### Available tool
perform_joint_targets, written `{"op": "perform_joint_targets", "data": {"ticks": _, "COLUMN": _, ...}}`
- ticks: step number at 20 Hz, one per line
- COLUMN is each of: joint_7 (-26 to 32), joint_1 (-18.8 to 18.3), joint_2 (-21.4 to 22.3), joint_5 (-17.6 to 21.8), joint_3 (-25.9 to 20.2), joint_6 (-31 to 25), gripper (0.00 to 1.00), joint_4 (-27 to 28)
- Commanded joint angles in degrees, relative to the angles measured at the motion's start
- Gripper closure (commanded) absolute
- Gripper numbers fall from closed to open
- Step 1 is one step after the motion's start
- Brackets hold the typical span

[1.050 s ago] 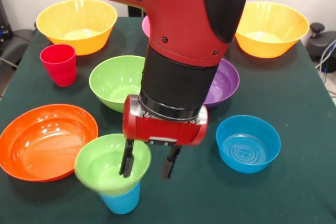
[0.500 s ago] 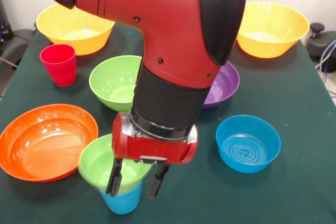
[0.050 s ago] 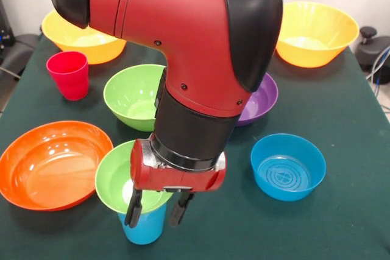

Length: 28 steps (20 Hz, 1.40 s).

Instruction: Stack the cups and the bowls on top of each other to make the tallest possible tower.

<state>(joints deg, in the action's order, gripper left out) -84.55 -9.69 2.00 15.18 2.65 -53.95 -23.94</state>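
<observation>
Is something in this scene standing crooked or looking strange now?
Yes. The small green bowl sits tilted on the sky blue cup near the front edge, off to the cup's left. The pincer is open around its rim. Other bowls rest flat.

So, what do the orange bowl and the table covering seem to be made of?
The orange bowl looks like glossy moulded plastic: bright highlights and soft reflections run across its smooth inner surface. The table covering seems to be a dark green cloth, perhaps felt: it is matte, shows no reflections, and looks slightly soft, though its weave cannot be made out.
</observation>
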Motion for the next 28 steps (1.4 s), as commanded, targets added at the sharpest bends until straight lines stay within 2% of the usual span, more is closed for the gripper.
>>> {"op": "perform_joint_targets", "data": {"ticks": 1, "joint_7": 15.36, "joint_1": 1.06, "joint_2": 0.87, "joint_5": 1.73, "joint_3": -3.12, "joint_6": -7.43, "gripper": 0.0, "joint_4": -3.54}}
{"op": "perform_joint_targets", "data": {"ticks": 9, "joint_7": 15.33, "joint_1": 1.75, "joint_2": 5.16, "joint_5": -0.1, "joint_3": -3.43, "joint_6": -9.4, "gripper": 0.0, "joint_4": -7.79}}
{"op": "perform_joint_targets", "data": {"ticks": 13, "joint_7": 15.04, "joint_1": 1.82, "joint_2": 3.3, "joint_5": -0.76, "joint_3": -5.38, "joint_6": -9.7, "gripper": 0.0, "joint_4": -4.67}}
{"op": "perform_joint_targets", "data": {"ticks": 28, "joint_7": 13.58, "joint_1": 2.08, "joint_2": 6.85, "joint_5": -2.69, "joint_3": -6.54, "joint_6": -6.51, "gripper": 0.0, "joint_4": -10.4}}
